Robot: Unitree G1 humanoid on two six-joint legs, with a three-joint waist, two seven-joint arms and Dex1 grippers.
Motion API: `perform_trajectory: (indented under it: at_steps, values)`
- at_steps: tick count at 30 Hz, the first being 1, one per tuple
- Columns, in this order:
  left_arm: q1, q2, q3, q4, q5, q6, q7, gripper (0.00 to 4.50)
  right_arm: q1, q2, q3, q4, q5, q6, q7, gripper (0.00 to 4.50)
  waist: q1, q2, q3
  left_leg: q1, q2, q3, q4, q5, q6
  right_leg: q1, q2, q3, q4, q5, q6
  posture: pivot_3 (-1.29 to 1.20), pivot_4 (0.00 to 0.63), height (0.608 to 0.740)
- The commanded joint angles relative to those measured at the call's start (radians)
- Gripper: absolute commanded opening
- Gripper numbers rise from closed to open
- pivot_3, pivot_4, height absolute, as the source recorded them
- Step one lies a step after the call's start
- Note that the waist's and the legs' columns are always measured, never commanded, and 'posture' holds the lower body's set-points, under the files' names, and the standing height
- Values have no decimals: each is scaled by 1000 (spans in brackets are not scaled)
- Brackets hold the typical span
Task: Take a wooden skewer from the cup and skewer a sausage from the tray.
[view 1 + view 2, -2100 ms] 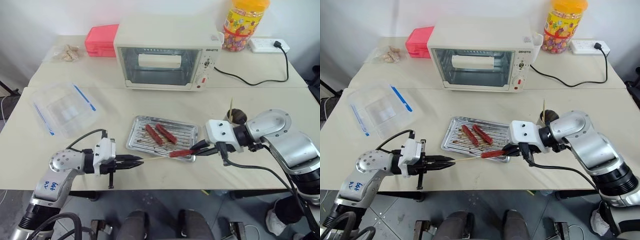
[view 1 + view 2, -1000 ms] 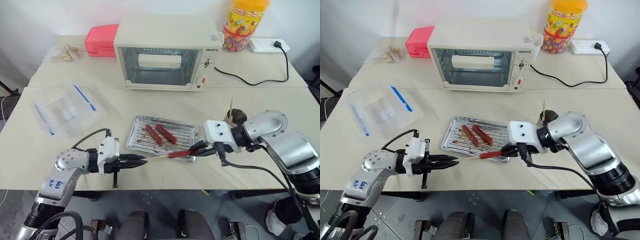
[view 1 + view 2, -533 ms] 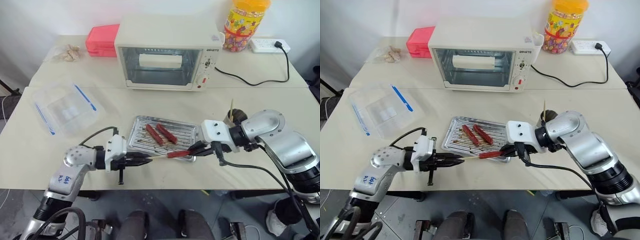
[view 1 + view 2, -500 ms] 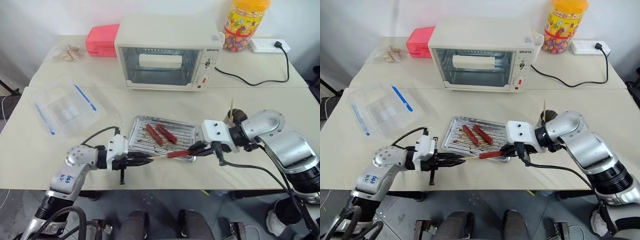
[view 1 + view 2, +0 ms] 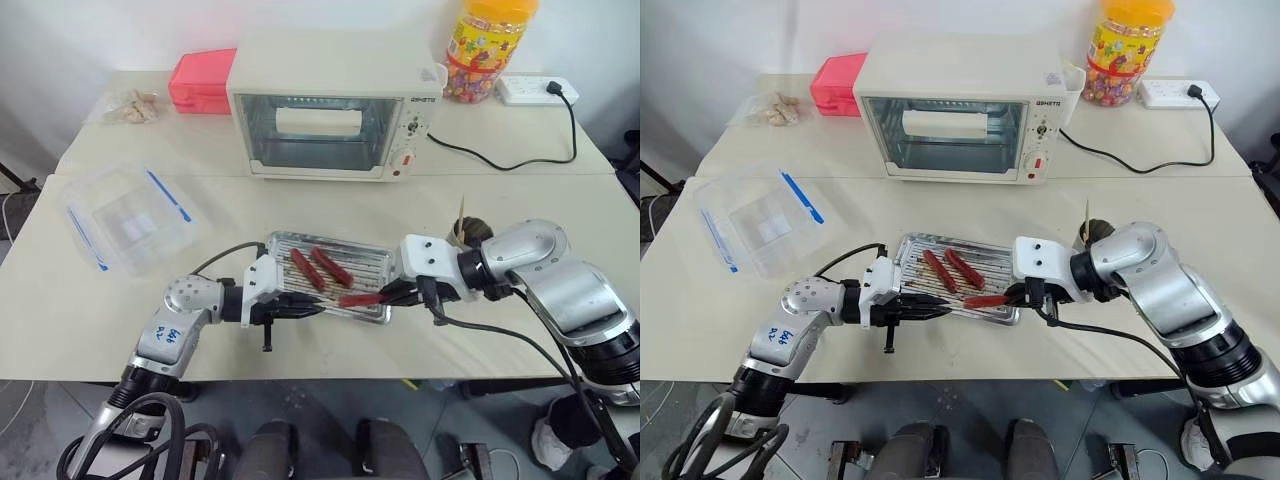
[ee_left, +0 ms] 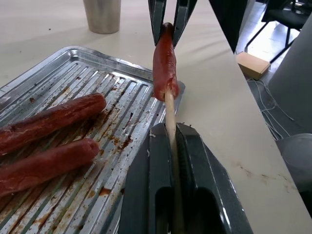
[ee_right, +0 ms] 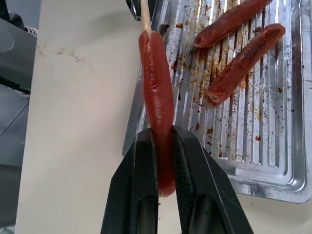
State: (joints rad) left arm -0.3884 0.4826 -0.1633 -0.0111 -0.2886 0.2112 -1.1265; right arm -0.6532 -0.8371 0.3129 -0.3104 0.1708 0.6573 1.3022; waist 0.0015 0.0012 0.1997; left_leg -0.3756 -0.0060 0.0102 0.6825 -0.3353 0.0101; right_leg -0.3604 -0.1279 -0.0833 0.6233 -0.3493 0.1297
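My right gripper [image 7: 165,146] pinches one end of the sausage [image 7: 157,97]; my left gripper [image 6: 171,141] is clamped on the wooden skewer [image 6: 169,112], whose tip is buried in the sausage's other end. Both hang over the tray's [image 5: 375,260] near edge. I see two more sausages [image 5: 320,267] lying in the tray, and the cup [image 5: 466,235] behind my right wrist. Bare tabletop [image 5: 330,350] lies along the near edge.

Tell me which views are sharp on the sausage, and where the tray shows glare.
Left wrist view: the sausage and skewer are sharp, the cup behind a little soft. Right wrist view: the sausage between the right gripper is crisp, and the tray rim glints. Left eye view: even light, soft shadows, mild sheen on the tray, with the left gripper shut on the skewer.
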Motion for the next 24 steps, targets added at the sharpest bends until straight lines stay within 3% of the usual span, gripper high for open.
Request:
perform_trajectory:
  at_steps: [1, 2, 5, 9, 15, 17, 19, 24]
  values:
    - [13, -17, -16, -54, -14, -14, 8, 0, -15, 41, 5, -95, 84, -5, 31, 246, 0, 0, 0, 0, 0, 0, 0, 0, 0, 0, 0, 0, 0, 0, 0, 0, 150, 740]
    - [24, -10, -4, -60, -17, -18, 8, 0, -8, 31, -1, -95, 87, -1, 37, 246, 0, 0, 0, 0, 0, 0, 0, 0, 0, 0, 0, 0, 0, 0, 0, 0, 150, 740]
    - [66, 14, 51, -89, -47, -36, 4, 0, 16, 3, -28, -84, 93, -46, 59, 1075, 0, 0, 0, 0, 0, 0, 0, 0, 0, 0, 0, 0, 0, 0, 0, 0, 150, 740]
    - [134, 53, 121, -121, -87, -77, -16, 0, 48, -43, -68, -74, 126, -87, 93, 2382, 0, 0, 0, 0, 0, -1, 0, 0, 0, 0, -1, 0, 0, 0, 0, 0, 150, 740]
    - [331, 163, 344, -199, -198, -104, -33, 0, 97, -75, -195, -10, 206, -196, 128, 4399, -4, 0, 0, 0, 1, -1, 0, 0, 0, 1, -3, 0, -2, 0, 0, 0, 150, 740]
    - [388, 179, 413, -220, -233, -92, -17, 0, 125, -68, -235, 4, 241, -229, 138, 4455, -3, 0, 0, 0, 1, -1, -1, 0, 0, 1, -4, 0, -2, 0, 0, 0, 150, 740]
    - [468, 158, 545, -254, -290, -60, 69, 0, 169, 39, -351, 20, 384, -213, 71, 4455, -2, -2, 0, 0, 1, -1, 0, 0, 0, 2, -4, 0, -2, 0, 0, 0, 150, 740]
    - [554, 19, 752, -334, -372, -36, 355, 0, 288, 191, -483, 15, 463, -326, -21, 4455, 7, -3, 0, 1, 1, -4, -1, 0, 0, 4, -5, 1, -3, 0, 0, 0, 150, 740]
